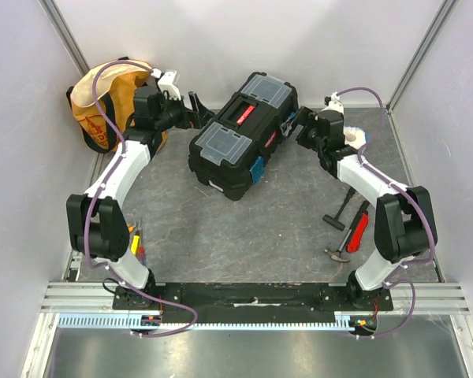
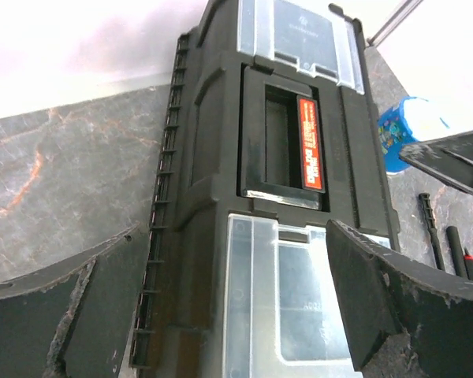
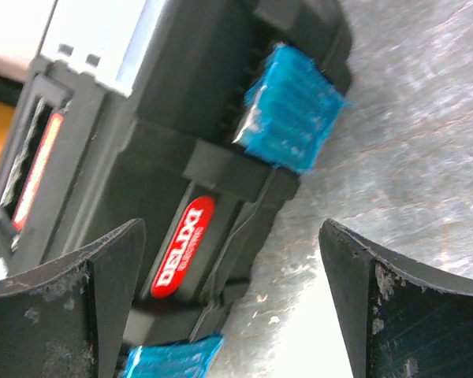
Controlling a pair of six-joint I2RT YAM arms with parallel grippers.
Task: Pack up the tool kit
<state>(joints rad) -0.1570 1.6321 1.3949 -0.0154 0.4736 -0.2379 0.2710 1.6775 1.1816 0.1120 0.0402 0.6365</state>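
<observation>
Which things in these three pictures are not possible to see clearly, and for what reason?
- Inside of the toolbox: every view, its lid is shut.
- Small tools beside the left arm: top view, too small, partly behind the arm.
- Blue-white object: left wrist view, blurred, cut by a dark part; top view, mostly under the right arm.
- Inside of the yellow bag: top view, its fabric covers it.

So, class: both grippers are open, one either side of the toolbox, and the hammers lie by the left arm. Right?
Wrong arm. The top view shows the hammers by the right arm. The rest holds: left gripper and right gripper are open, one either side of the toolbox.
</observation>
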